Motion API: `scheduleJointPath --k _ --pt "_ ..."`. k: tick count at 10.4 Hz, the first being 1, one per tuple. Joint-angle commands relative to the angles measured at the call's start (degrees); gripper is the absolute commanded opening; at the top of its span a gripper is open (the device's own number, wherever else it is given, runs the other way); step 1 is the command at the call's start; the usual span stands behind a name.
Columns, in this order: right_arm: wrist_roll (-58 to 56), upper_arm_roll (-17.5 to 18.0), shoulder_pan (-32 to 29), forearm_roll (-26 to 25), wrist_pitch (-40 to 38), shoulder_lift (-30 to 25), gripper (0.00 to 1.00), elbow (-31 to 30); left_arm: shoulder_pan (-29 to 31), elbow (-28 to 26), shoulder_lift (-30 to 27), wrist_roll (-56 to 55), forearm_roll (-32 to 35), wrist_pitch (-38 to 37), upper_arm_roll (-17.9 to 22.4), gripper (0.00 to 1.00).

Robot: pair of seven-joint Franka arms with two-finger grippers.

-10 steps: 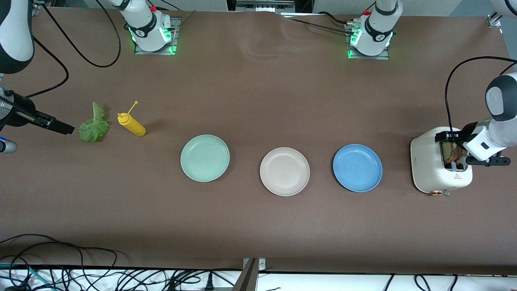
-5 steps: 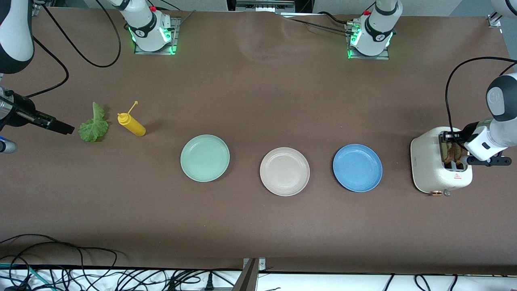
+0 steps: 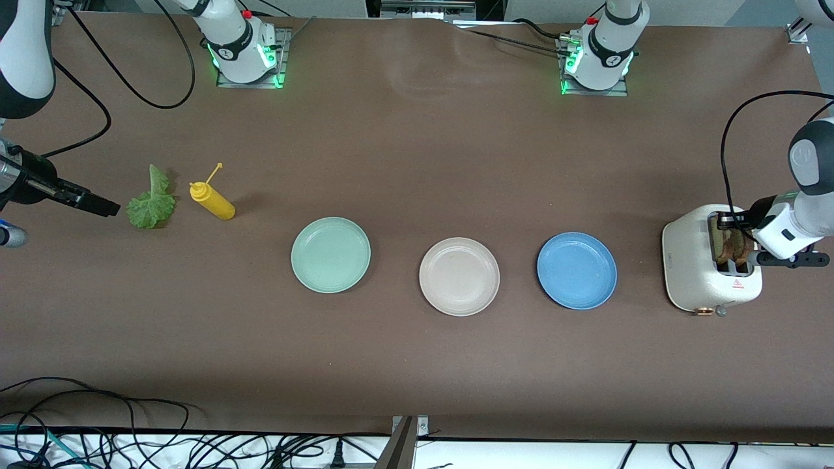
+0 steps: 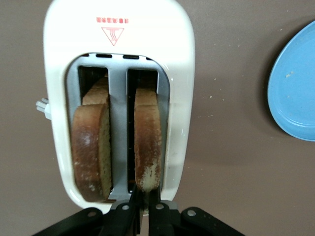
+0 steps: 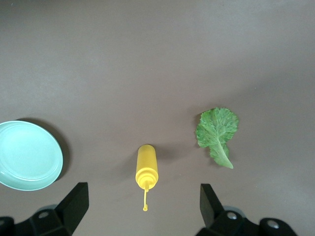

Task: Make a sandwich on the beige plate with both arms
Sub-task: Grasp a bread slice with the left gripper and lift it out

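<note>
Beige and speckled, the plate (image 3: 459, 276) sits bare in the middle of the brown table (image 3: 417, 365), and everything else is placed here from it. Just beside it toward the left arm's end lies the blue plate (image 3: 576, 270); just beside it toward the right arm's end lies the mint green plate (image 3: 330, 255), a touch farther from the front camera than the beige plate.

Well past the blue plate, at the left arm's end, stands the white toaster (image 3: 690, 267), about level with the beige plate. Two brown toasted bread slices stand upright in its slots, one per slot. The left gripper (image 4: 141, 205) is down at the toaster's top, its jaws drawn in narrow and pinched on the end edge of one bread slice (image 4: 147, 142); that slice sits straight between the fingertips, which meet at its crust. The other bread slice (image 4: 92, 147) stands in the neighbouring slot, outside the jaws and untouched.

Toward the right arm's end, past the mint green plate and farther from the front camera than the beige plate, a yellow mustard bottle (image 3: 212, 200) stands upright. The frilly green lettuce leaf (image 3: 151, 202) lies flat just beside the bottle, farther still from the beige plate. The right gripper (image 3: 98, 205) waits beside the leaf with its jaws spread wide, holding nothing.
</note>
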Motion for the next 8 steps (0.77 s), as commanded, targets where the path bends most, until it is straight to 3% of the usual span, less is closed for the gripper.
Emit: scheduleJointPath --k 1,8 --pt "-0.4 0.0 -0.3 0.9 -0.9 0.1 1.00 0.9 0.1 3.5 -1.6 2.7 -0.4 -4.8 0.3 0.00" --pt "-0.4 0.0 -0.3 0.9 -0.9 0.1 1.00 0.9 -0.7 12.2 -8.3 2.8 1.3 -20.6 -1.0 0.00"
